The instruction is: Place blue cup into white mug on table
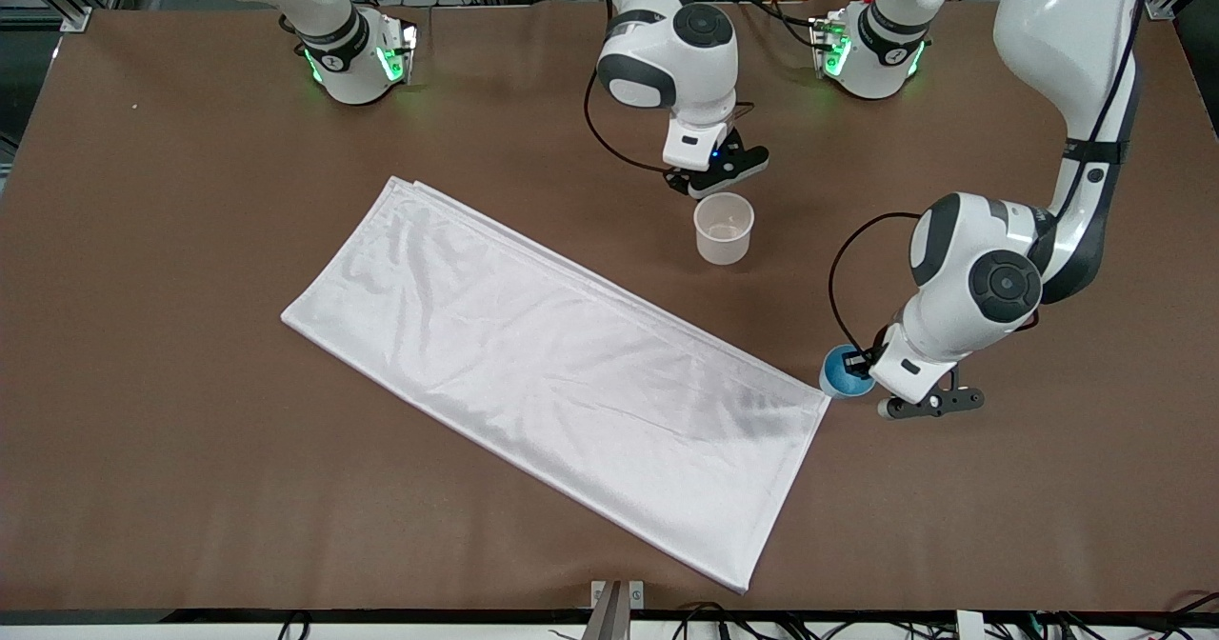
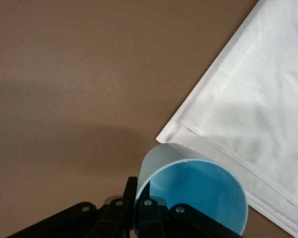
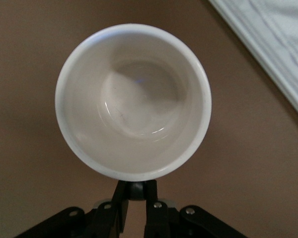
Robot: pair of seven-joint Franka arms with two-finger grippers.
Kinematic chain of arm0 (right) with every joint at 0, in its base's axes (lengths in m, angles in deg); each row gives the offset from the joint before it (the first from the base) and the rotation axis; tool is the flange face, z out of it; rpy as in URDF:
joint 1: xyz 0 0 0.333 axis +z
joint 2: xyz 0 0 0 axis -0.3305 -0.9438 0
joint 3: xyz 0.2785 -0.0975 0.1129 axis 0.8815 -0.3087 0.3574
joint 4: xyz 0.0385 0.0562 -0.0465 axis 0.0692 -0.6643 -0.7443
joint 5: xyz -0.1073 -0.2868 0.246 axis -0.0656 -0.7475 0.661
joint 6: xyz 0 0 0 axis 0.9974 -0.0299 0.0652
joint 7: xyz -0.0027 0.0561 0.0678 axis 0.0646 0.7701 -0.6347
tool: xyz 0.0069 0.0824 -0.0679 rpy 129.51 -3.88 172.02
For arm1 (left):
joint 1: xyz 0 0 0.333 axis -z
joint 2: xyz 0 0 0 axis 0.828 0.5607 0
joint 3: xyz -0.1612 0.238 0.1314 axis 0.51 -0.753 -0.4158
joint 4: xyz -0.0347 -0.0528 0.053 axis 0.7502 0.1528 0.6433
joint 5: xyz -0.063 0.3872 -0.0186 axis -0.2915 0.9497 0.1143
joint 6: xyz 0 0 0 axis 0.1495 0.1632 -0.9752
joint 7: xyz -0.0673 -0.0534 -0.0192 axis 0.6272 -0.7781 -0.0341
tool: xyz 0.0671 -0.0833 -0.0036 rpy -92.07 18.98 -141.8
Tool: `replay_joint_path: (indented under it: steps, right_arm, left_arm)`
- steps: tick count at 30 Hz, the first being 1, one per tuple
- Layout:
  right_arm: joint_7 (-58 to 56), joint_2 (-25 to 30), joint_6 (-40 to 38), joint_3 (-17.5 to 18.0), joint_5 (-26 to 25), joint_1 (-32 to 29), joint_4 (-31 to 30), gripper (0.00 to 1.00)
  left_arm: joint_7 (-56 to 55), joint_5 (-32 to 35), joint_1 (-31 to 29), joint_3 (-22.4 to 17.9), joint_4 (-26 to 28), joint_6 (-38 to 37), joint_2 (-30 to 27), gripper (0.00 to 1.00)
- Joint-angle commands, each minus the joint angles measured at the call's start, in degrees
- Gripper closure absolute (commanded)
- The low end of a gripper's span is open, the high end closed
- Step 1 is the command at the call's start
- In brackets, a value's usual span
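From the front, the left end effector (image 1: 869,364) is holding the blue cup (image 1: 844,373), which is raised above the table (image 1: 190,221) just beside the white cloth's (image 1: 552,373) corner. The white mug (image 1: 724,228) is standing upright, farther from the camera, with the right end effector (image 1: 707,179) touching it.

In the left wrist view, the fingers (image 2: 148,218) are clamping the blue cup's (image 2: 193,193) rim.

In the right wrist view, the fingers (image 3: 120,208) are closed on the mug's (image 3: 133,101) rim.
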Motion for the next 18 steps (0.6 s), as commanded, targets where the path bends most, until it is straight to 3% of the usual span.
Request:
replay_joint_path:
  steps: [1, 8, 10, 11, 12, 18]
  right_arm:
    - [2.33, -4.25, 2.9, -1.21, -1.59, 1.74, 2.51, 1.0]
    - [0.75, -5.66, 4.22, -1.74, -1.25, 1.74, 2.51, 0.97]
    - [1.1, -5.57, 3.96, -1.65, -0.72, 1.56, 2.51, 0.69]
    - [1.1, -5.4, 3.87, -1.65, -0.63, 1.56, 2.51, 0.28]
    - [1.27, -5.31, 3.7, -1.65, -0.45, 1.39, 2.51, 0.0]
    - [1.45, -3.56, -2.09, -1.3, 0.07, 1.04, 2.6, 0.0]
  left_arm:
    - [0.86, 1.41, -0.38, 0.21, 3.91, -0.16, -3.52, 1.0]
    - [2.0, 1.41, -0.64, 0.29, 6.9, -0.16, -6.07, 1.0]
    - [2.0, 1.41, -1.17, 0.47, 7.6, -0.16, -6.59, 1.0]
    - [2.0, 1.41, -1.17, 0.64, 7.86, -0.07, -6.86, 1.0]
    - [2.0, 1.41, -1.17, 0.64, 8.3, -0.07, -7.3, 1.0]
    - [2.0, 1.41, -1.08, 0.91, 11.73, -0.07, -9.93, 1.0]
